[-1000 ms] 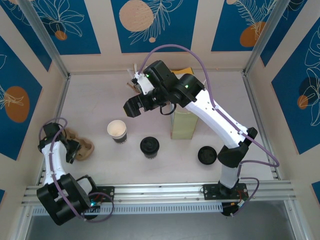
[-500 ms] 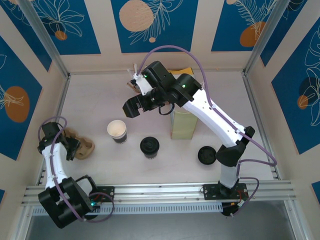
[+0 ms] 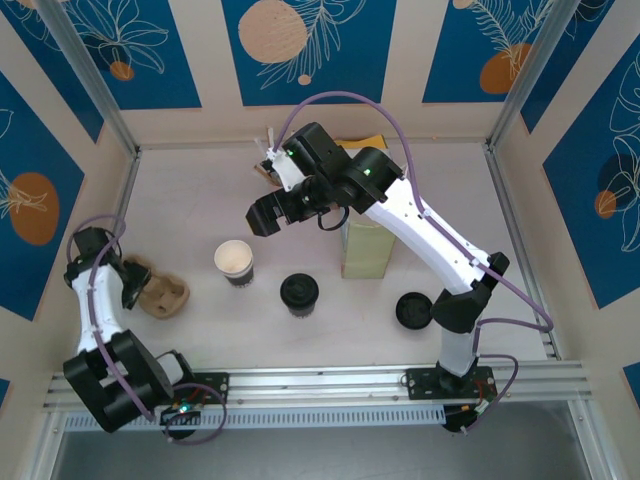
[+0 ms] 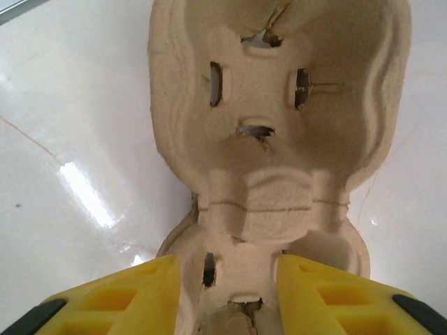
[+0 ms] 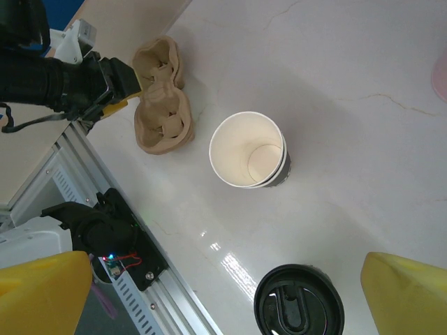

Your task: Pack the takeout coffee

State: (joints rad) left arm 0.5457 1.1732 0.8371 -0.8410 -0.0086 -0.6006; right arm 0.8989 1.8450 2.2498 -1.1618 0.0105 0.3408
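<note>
Drawn leftward since 1 s ago with left end effector (image 4: 227, 269), half-closed astride near end of carrier (image 4: 279, 139); not gripping. Holding right end effector (image 3: 265, 215) wide open, empty, over lidless cup (image 3: 234, 262), upright on desk (image 3: 200, 200), right of carrier.

A brown moulded-pulp two-cup carrier (image 3: 168, 296) lies flat near the white table's (image 3: 190, 200) left edge; a tall pale-yellow paper bag (image 3: 368, 252) stands upright mid-table.

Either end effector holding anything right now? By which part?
Left end effector straddles but does not grip the cardboard cup carrier at its near end, one finger on each side of the middle section. Right end effector is open and holds nothing.
</note>
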